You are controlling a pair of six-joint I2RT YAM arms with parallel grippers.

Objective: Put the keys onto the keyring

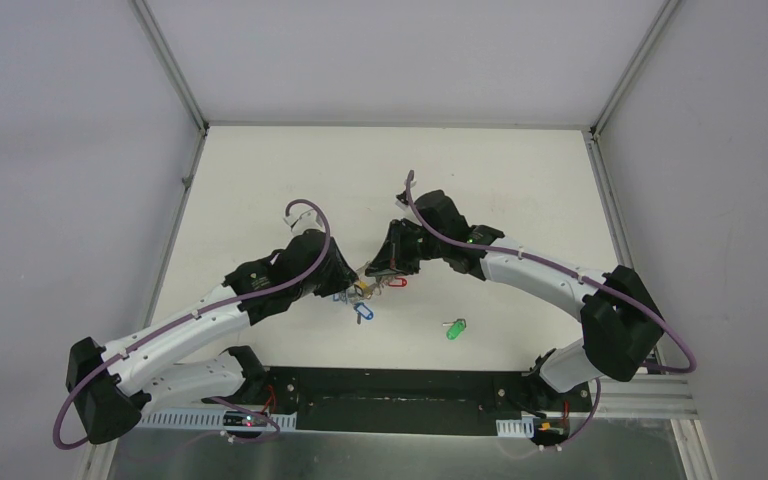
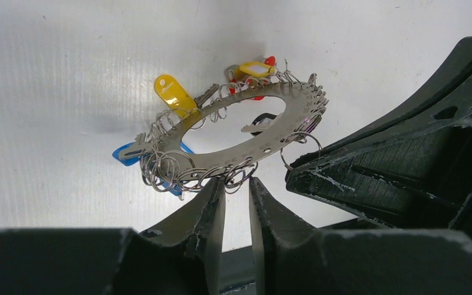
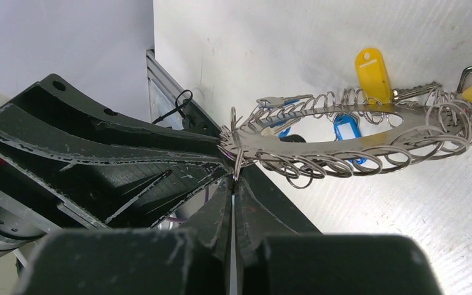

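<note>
I steady the keyring (image 2: 233, 157)
My right claw (image 3: 233, 178) clamps its edge to hold it raised; my left claw (image 2: 236, 187), barely apart, meets the small loops (image 2: 178, 175), grip uncertain.

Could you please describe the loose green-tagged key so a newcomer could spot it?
On the white table, look near the front edge, right of centre. The green-tagged key lies there alone; all other tags cluster at the keyring between the arms.

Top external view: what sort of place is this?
Most likely a lab robot cell, not a home or shop: a white tabletop framed by aluminium rails, plain pale enclosure walls, and a black-and-white left arm and right arm bolted at its near edge.
</note>
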